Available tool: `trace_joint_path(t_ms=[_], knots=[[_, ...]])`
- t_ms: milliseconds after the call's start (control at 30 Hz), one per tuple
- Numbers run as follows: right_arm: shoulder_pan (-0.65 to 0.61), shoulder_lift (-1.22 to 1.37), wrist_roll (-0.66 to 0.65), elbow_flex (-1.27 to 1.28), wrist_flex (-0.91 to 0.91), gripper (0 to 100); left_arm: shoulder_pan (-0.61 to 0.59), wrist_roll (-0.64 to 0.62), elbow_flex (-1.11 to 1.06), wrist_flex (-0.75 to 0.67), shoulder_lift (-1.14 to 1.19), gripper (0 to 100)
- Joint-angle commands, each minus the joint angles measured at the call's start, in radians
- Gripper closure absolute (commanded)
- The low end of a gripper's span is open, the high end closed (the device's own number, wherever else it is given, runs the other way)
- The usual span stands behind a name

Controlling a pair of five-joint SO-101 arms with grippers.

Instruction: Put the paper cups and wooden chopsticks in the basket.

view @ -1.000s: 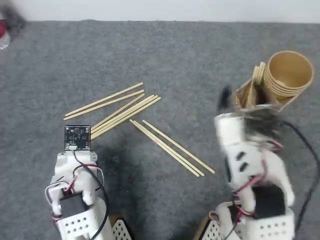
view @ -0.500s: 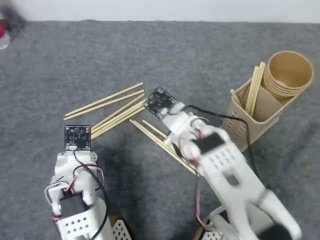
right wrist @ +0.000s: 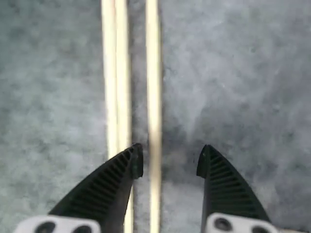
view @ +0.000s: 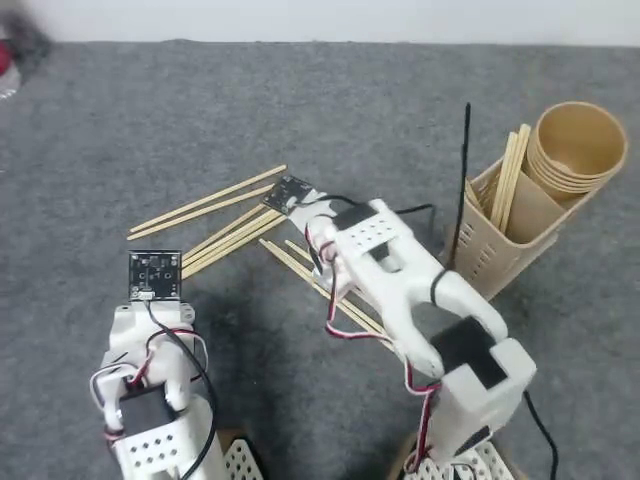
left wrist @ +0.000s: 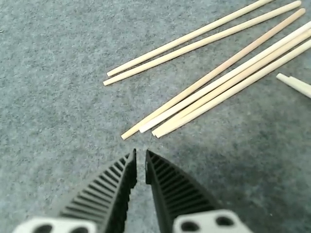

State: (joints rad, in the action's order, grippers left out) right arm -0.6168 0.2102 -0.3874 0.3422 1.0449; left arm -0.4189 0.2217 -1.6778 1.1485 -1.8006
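Right pincer (right wrist: 170, 155): spread, straddling one pale wooden chopstick (right wrist: 153, 97) on the grey carpeted surface (right wrist: 243, 73).
Axis: the stick runs lengthwise between the jaws, nearer one jaw.
Left pincer (left wrist: 141, 158): pressed almost together, empty, just short of other sticks (left wrist: 218, 87).

The right arm (view: 400, 290) covers the middle of the chopstick pair (view: 285, 258) lying under it. The paper cups (view: 575, 150) stand in the basket (view: 490, 255) with their bases hidden. A blurred reddish object (view: 8, 55) is cut by the corner. Close under the right wrist, three chopsticks (right wrist: 153, 73) run blurred off the edge.
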Motion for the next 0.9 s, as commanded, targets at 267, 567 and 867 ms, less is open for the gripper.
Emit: trace_joint_path(t_ms=[267, 567, 867], knots=[[-0.065, -0.062, 0.021, -0.058, 0.039, 80.8, 0.006, 0.009, 0.002, -0.020, -0.021, 97], [-0.062, 0.010, -0.017, -0.063, 0.005, 80.8, 0.005, 0.009, 0.002, -0.020, -0.021, 97], [-0.047, 0.067, -0.051, -0.064, -0.015, 89.3, 0.005, 0.009, 0.002, -0.020, -0.021, 97]])
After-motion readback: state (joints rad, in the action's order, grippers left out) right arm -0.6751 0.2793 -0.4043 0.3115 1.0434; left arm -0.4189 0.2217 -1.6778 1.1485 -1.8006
